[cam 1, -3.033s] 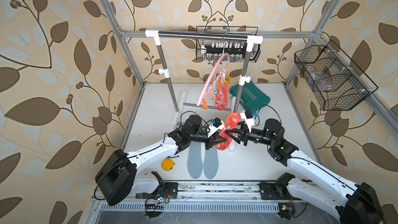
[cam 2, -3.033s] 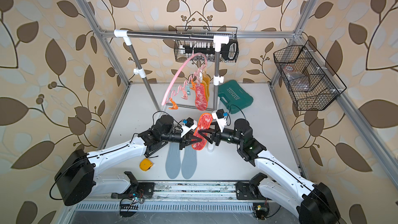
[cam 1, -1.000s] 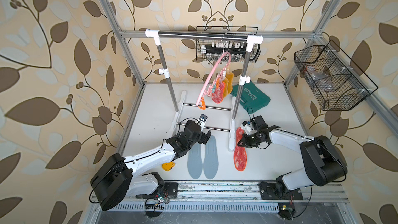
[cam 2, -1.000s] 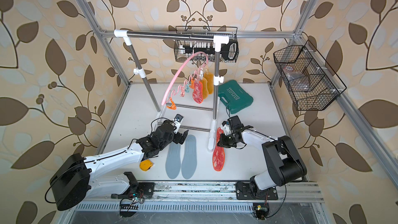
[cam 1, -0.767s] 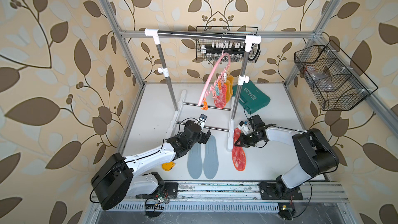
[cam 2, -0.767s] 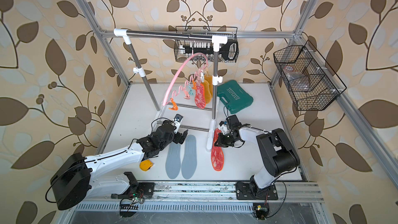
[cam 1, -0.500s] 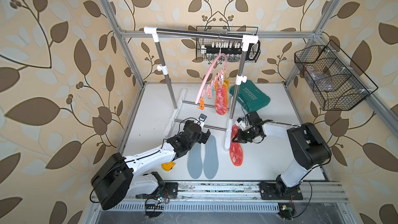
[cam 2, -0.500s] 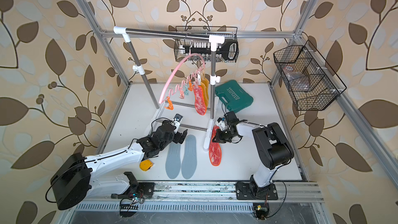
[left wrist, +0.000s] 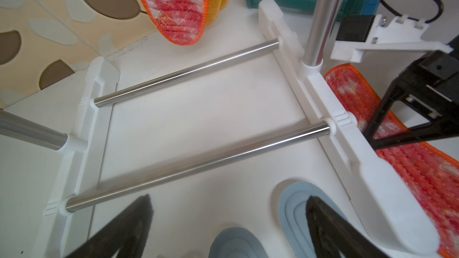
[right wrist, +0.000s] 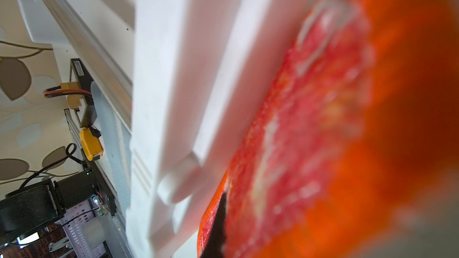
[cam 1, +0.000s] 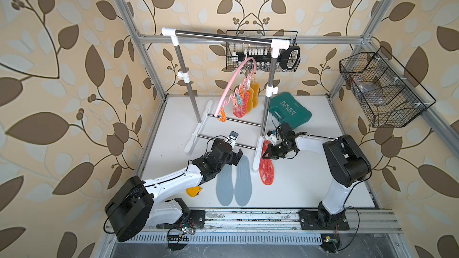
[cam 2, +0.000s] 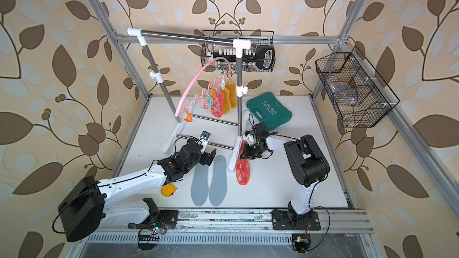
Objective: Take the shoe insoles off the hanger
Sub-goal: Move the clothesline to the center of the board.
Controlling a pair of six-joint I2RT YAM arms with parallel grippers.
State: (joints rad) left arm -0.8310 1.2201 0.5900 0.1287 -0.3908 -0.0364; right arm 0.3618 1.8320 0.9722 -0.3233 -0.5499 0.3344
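The pink hanger (cam 1: pixel 233 80) (cam 2: pixel 191 88) hangs from the rack's bar. One red-orange insole (cam 1: pixel 240 106) (left wrist: pixel 173 1) and two mustard insoles (cam 1: pixel 254 93) (cam 2: pixel 232 95) are clipped to it. Two blue-grey insoles (cam 1: pixel 234 184) (cam 2: pixel 210 183) lie flat side by side. My left gripper (cam 1: pixel 237 156) (left wrist: pixel 228 198) hovers open over their far ends, holding nothing. A second red-orange insole (cam 1: pixel 267 170) (cam 2: pixel 243 170) (right wrist: pixel 310 120) lies against the rack's right foot. My right gripper (cam 1: pixel 267 153) (cam 2: pixel 244 153) (right wrist: pixel 223 219) is shut on its far end.
The steel-and-white rack (cam 1: pixel 272 70) stands askew, its right foot (left wrist: pixel 347 150) touching the red-orange insole. A green tool case (cam 1: pixel 289 110) lies behind the right arm. A yellow tape measure (cam 1: pixel 193 191) sits under the left arm. Wire baskets (cam 1: pixel 382 90) hang on the walls.
My right gripper slid the red-orange insole left against the rack's foot. The rack shifted left and turned askew, and the hanger swung with it. The left arm moved lower and its gripper opened wide.
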